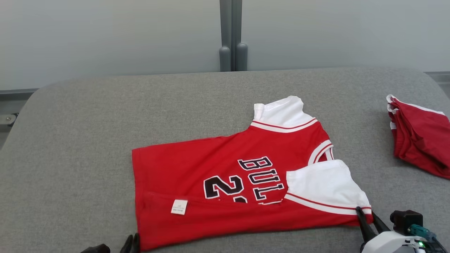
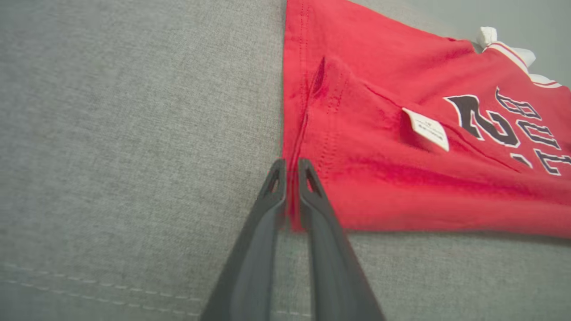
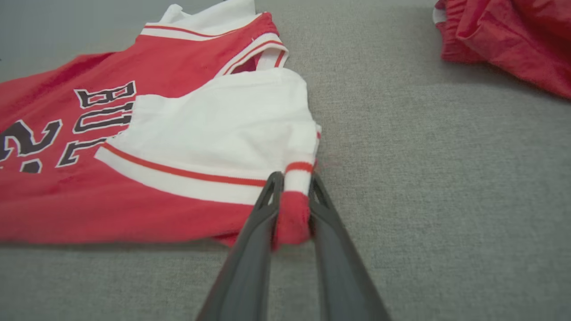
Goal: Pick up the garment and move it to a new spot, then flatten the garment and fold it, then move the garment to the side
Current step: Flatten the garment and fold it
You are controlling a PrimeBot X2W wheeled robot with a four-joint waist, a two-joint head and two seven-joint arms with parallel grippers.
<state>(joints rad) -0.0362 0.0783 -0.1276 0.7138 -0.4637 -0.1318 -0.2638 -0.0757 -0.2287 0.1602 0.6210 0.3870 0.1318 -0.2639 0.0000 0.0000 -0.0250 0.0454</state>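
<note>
The garment (image 1: 228, 179) is a red jersey with white sleeves and dark lettering, lying across the grey padded table (image 1: 81, 140). Its near long edge is folded up over the front, showing a white label (image 1: 179, 207). My left gripper (image 1: 133, 237) is at the near left corner. In the left wrist view the left gripper (image 2: 291, 167) is shut on the garment's (image 2: 401, 187) red hem edge. My right gripper (image 1: 365, 212) is at the near right corner. In the right wrist view the right gripper (image 3: 294, 180) pinches a bunch of the garment's (image 3: 156, 133) red-and-white sleeve trim.
A second red garment with white trim (image 1: 418, 140) lies crumpled at the table's right edge, also seen as the second red garment (image 3: 513, 40) at upper right. A grey post (image 1: 232, 35) stands behind the table against a pale wall. Bare grey table (image 3: 446, 178) lies between the two garments.
</note>
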